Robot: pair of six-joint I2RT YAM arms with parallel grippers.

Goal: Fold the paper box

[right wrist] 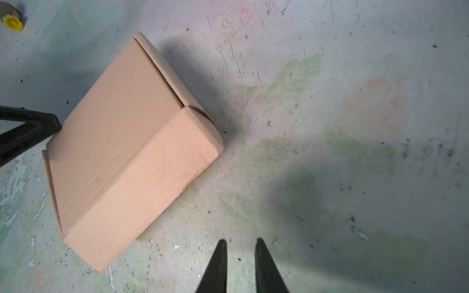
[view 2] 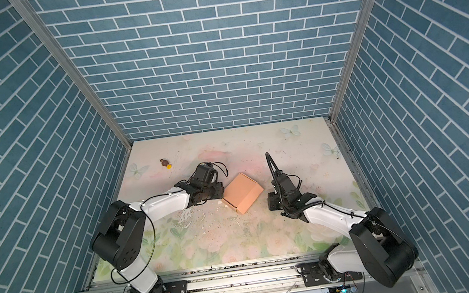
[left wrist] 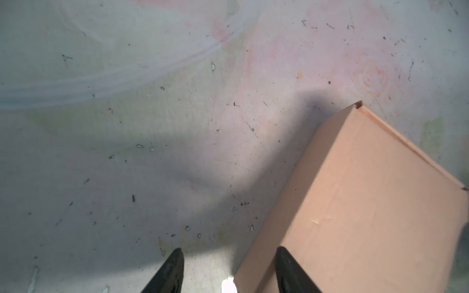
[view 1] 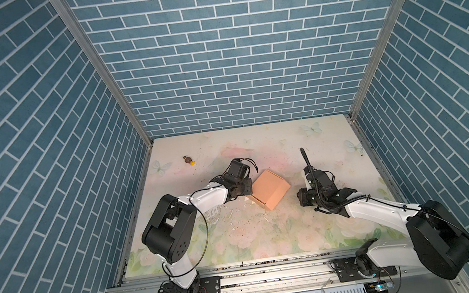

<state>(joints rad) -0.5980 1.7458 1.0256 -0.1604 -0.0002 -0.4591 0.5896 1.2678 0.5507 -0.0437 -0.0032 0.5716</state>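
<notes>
Seeing paper box (view 1: 269, 190) folded shut at centre of table (view 1: 257, 141), left gripper (left wrist: 228, 253) spread wide at its edge, right gripper (right wrist: 239, 243) nearby, narrowly parted, empty.

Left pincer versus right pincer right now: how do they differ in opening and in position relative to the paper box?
Opening: the left pincer stands wide open; the right pincer shows only a narrow gap.
Position: the left pincer is at the edge of the paper box, partly overlapping it in its wrist view; the right pincer sits apart from the paper box.
Shared: neither is closed on anything, and both point down at the table.
</notes>
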